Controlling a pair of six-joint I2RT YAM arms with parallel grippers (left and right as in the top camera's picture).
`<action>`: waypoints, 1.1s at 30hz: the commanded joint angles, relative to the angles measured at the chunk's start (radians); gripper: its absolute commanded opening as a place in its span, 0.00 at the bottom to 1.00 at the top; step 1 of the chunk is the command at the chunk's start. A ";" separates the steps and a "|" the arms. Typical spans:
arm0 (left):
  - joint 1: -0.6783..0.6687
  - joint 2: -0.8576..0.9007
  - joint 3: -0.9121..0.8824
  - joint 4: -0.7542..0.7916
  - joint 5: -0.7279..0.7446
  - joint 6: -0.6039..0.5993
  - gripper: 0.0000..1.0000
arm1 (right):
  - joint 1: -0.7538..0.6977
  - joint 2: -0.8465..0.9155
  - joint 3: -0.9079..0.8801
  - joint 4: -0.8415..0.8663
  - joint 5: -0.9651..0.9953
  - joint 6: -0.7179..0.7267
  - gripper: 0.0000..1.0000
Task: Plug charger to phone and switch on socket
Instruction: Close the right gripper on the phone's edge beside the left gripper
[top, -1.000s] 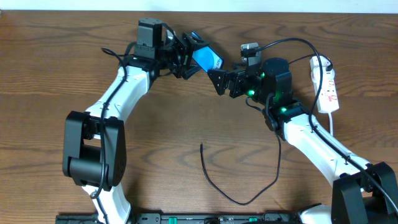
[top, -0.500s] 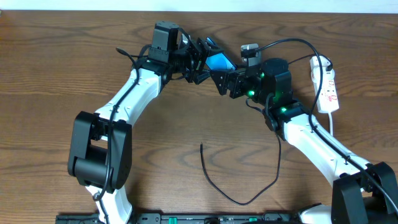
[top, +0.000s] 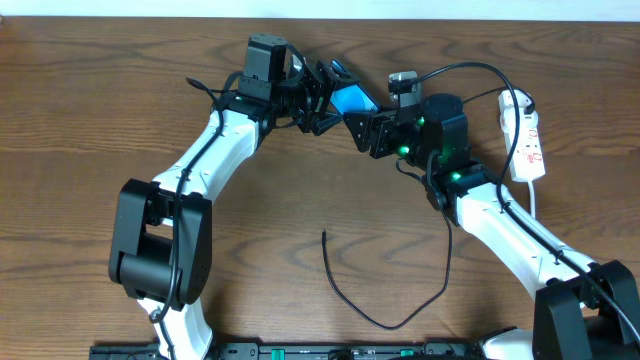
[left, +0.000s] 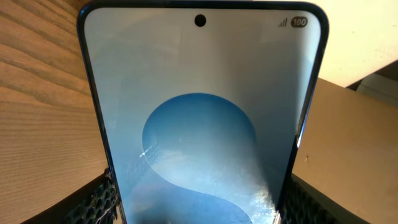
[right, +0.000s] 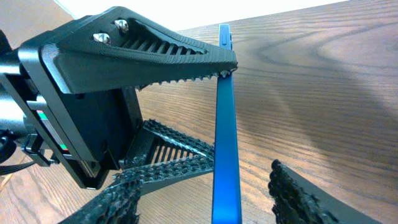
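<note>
Overhead: the left fingers hold the slim blue-screened phone over the brown wooden worktop, the right fingers just beside it. The thin black charger cable lies well apart. Left wrist: the left fingers clamp the phone's lower sides. Right wrist: the right fingers stand partly open astride its edge, gripping nothing. An off-centre squeeze could twist the phone free and drop it.

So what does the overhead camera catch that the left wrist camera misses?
Only overhead: the right arm, the black charger lying loose on the table, and the white socket at the right edge. Only left wrist: the screen close up, with its camera hole and battery icon. Both: the phone held in the left claw, above the wood.
</note>
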 joint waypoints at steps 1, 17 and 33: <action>-0.002 -0.027 0.002 0.012 0.026 0.001 0.07 | 0.004 0.003 0.016 -0.005 0.008 -0.006 0.62; -0.010 -0.027 0.002 0.012 0.027 0.002 0.07 | 0.004 0.003 0.016 -0.013 0.013 -0.006 0.52; -0.016 -0.027 0.002 0.012 0.027 0.002 0.08 | 0.004 0.004 0.016 -0.017 0.016 -0.006 0.38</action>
